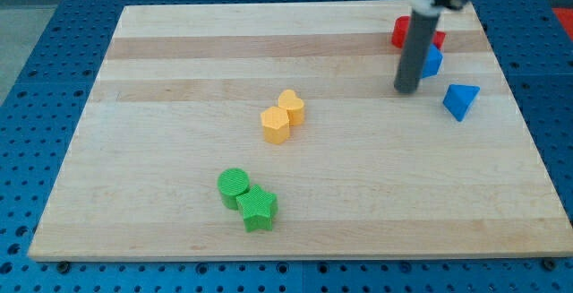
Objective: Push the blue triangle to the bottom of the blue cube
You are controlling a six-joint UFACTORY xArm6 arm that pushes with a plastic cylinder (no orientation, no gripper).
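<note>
**Inspector:** State the position of the tool.

**Onlooker:** The rod stands upright in the view's upper right. My tip (pixel 407 89) rests on the board (pixel 179 78), just left of the blue cube (pixel 432 61) and partly covering it. It is a bare rod with no jaws, so it holds nothing and touches no block that I can confirm.

**Inspector:** And the task's object?

**Onlooker:** The blue triangle (pixel 459 101) sits below and to the right of the cube, near it but apart, close to the board's right edge. It is a solid blue wedge with its lit upper face towards us; exactly how it is turned I cannot tell.

**Inspector:** Step in hand?

**Onlooker:** By my judgement, the approach. The triangle is already lower than the cube but offset to the right. The next move calls for the tip to get round to the triangle's right side and nudge it leftwards until it lies directly under the cube.

**Inspector:** Anything else nearby?

**Onlooker:** A red block (pixel 405 31) lies behind the rod, above the cube, shape unclear.
</note>
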